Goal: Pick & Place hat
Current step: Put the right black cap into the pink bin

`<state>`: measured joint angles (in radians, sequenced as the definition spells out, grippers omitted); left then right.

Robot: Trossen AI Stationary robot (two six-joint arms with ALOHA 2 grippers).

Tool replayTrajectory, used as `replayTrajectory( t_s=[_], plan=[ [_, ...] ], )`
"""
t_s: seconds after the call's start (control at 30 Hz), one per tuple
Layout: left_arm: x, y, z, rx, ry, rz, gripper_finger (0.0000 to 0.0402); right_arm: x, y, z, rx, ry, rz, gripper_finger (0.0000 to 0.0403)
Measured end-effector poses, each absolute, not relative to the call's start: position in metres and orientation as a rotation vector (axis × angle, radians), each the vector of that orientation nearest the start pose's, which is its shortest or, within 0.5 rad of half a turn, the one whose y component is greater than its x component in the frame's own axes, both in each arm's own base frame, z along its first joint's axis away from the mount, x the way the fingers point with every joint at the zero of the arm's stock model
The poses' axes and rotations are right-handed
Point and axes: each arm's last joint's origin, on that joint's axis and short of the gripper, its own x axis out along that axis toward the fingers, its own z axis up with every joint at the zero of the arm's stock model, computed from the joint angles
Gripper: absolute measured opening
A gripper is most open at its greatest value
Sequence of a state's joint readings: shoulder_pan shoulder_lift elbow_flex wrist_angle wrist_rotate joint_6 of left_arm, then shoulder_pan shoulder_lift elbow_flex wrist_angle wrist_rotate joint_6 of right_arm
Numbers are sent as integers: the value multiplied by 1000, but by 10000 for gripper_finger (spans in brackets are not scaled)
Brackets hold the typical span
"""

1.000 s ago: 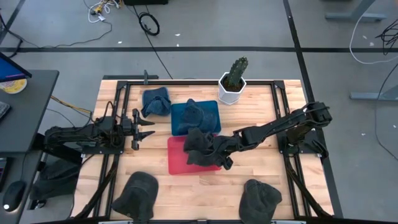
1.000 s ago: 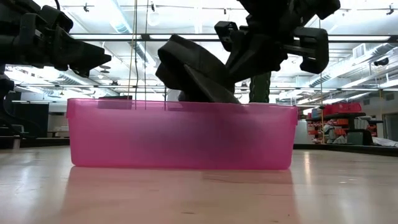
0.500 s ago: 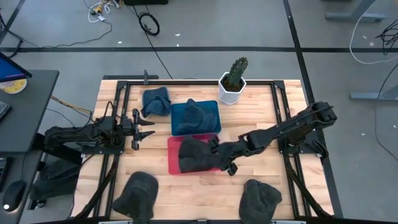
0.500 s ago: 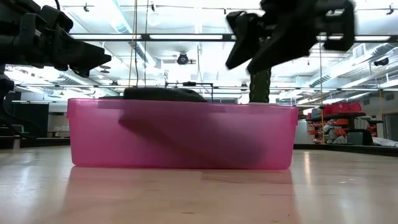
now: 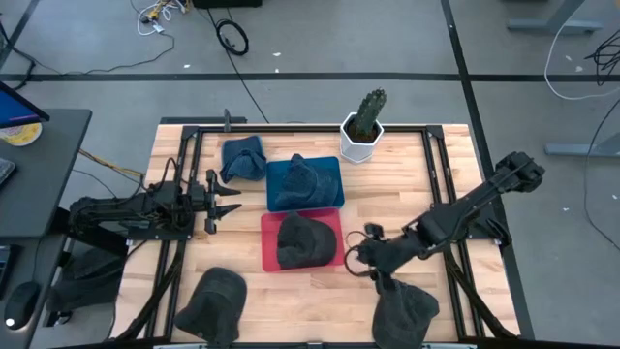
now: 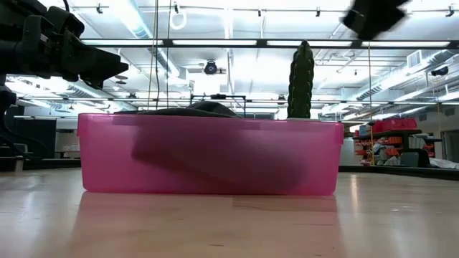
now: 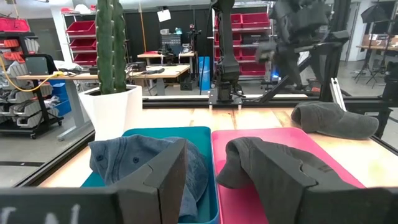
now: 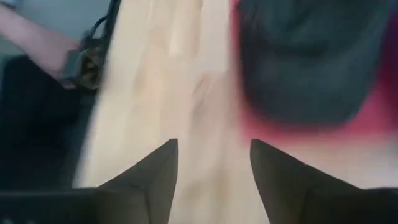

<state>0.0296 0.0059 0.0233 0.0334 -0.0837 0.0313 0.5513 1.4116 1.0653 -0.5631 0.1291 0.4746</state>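
A dark grey hat (image 5: 295, 239) lies inside the pink tray (image 5: 331, 219), its crown just above the tray's rim (image 6: 193, 109). My right gripper (image 5: 356, 254) hovers open just right of the pink tray and holds nothing; its wrist view shows the hat (image 8: 311, 62) beyond the open fingers (image 8: 211, 162). At the table's left my left gripper (image 5: 225, 201) waits open, pointing at the trays (image 7: 227, 180). A blue hat (image 5: 302, 179) rests in the blue tray (image 5: 329, 165).
Another blue hat (image 5: 242, 158) lies on the wood at the far left. Two dark hats (image 5: 215, 302) (image 5: 405, 308) sit near the table's near edge. A potted cactus (image 5: 363, 126) stands behind the blue tray. Black frame rails run along the table's sides.
My right gripper has opened and let go of the dark grey hat, which dropped from above the pink tray and now lies flat inside it. The gripper then drew back toward the table's right and near edge, rising out of the low view.
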Motion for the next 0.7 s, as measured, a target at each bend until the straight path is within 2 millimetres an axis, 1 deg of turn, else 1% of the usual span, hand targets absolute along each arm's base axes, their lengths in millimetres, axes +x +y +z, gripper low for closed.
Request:
replayTrajectory(
  t_s=[0.1, 0.17, 0.33, 0.43, 0.7],
  plan=[
    [96, 5, 174, 30, -49, 114, 179, 238, 158, 259, 358, 1056, 216, 195],
    [96, 5, 174, 30, -49, 115, 179, 232, 166, 259, 462, 1119, 219, 191],
    [96, 5, 174, 30, -49, 114, 179, 215, 187, 259, 567, 1205, 249, 184],
    [96, 5, 174, 30, -49, 114, 179, 207, 195, 259, 669, 1256, 220, 182],
    [96, 5, 174, 30, -49, 115, 179, 183, 219, 259, 850, 1342, 123, 182]
  ],
)
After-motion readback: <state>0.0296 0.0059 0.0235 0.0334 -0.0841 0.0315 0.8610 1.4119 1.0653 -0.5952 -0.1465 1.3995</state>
